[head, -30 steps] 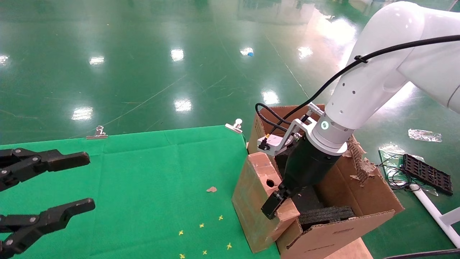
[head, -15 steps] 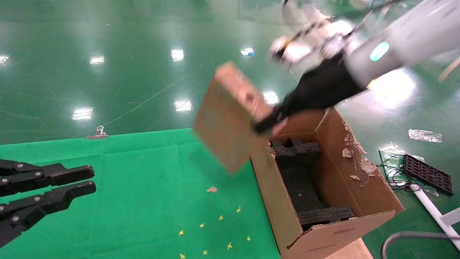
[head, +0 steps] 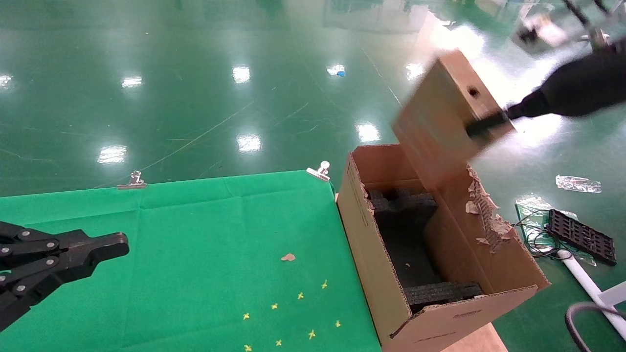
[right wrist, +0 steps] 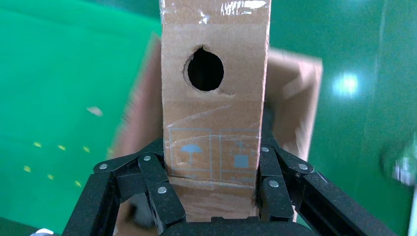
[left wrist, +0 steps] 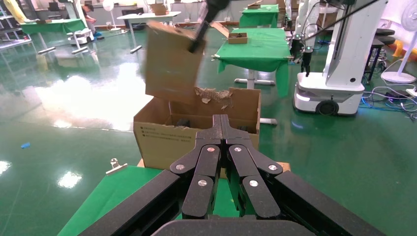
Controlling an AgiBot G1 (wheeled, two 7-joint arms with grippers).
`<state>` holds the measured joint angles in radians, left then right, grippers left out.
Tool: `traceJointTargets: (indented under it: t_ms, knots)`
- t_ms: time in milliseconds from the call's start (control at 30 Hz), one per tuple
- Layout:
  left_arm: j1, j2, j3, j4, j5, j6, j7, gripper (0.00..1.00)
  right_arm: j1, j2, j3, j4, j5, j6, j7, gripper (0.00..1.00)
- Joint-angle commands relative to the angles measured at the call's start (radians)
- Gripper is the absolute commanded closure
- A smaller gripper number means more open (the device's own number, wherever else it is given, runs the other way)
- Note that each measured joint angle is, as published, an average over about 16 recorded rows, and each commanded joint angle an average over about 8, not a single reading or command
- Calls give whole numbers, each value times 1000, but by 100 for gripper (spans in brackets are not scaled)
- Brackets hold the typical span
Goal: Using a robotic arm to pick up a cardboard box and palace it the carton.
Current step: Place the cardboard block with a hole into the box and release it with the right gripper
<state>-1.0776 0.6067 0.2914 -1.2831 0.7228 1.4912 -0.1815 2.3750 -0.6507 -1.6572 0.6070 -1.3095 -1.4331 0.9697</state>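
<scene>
Right gripper (head: 489, 124), black with jointed fingers, is raised in the air above the far right corner of the large brown corrugated carton (head: 371, 254). Only the black gripper body and a blurred grey block above it show in the head view; the white arm is out of frame.

Jaws pinch the small, narrow, flat brown cardboard box (head: 447, 115) across its narrow face. The right wrist view shows a finger (right wrist: 155, 184) pressed on each side of the box (right wrist: 214, 113), below the round hole (right wrist: 205, 68) in that face. A blue printed umbrella mark sits between the fingers.

Box is held clear of the carton, tilted, its hole face turned up and toward the gripper, its lower end hanging over the carton's far wall without touching it. In the left wrist view the box (left wrist: 172, 61) hangs above the carton (left wrist: 169, 140).

Carton stands open just beside the right edge of the green cloth-covered table (head: 186, 230). Black foam inserts (head: 406, 208) lie inside, one block at the far end and one (head: 442, 292) at the near end. The right-hand flap has a torn, ragged edge (head: 484, 215).

Left gripper (head: 117, 243) hovers high over the near left part of the table, well apart from the carton. Jaws pressed together, nothing between them; the left wrist view shows its fingertips (left wrist: 220, 129) meeting.

On the cloth: small yellow cross marks (head: 301, 296) and a brown cardboard scrap (head: 288, 257). Two metal clips (head: 132, 181) hold the cloth's far edge. A black gridded tray (head: 581, 236) lies on the green floor to the right.
</scene>
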Motion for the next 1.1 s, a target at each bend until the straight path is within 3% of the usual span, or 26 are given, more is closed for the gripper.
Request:
traceJointTargets:
  t_ms: [33,100,633,1100]
  knots:
    - [0,0,0,0,0,0,0,23,-10,11,-16,-34,-21,-11,10,100]
    - [0,0,0,0,0,0,0,0,-41,11,-28,-71,-24,-15,14,100]
    - [0,-1,1,0,-1,-1,1,0,-248,-59,-66,-321,-21,26,23,100]
    - [0,-1,2,0,-1,-1,1,0,-417,-131,-52,-469,15,128,-4,100]
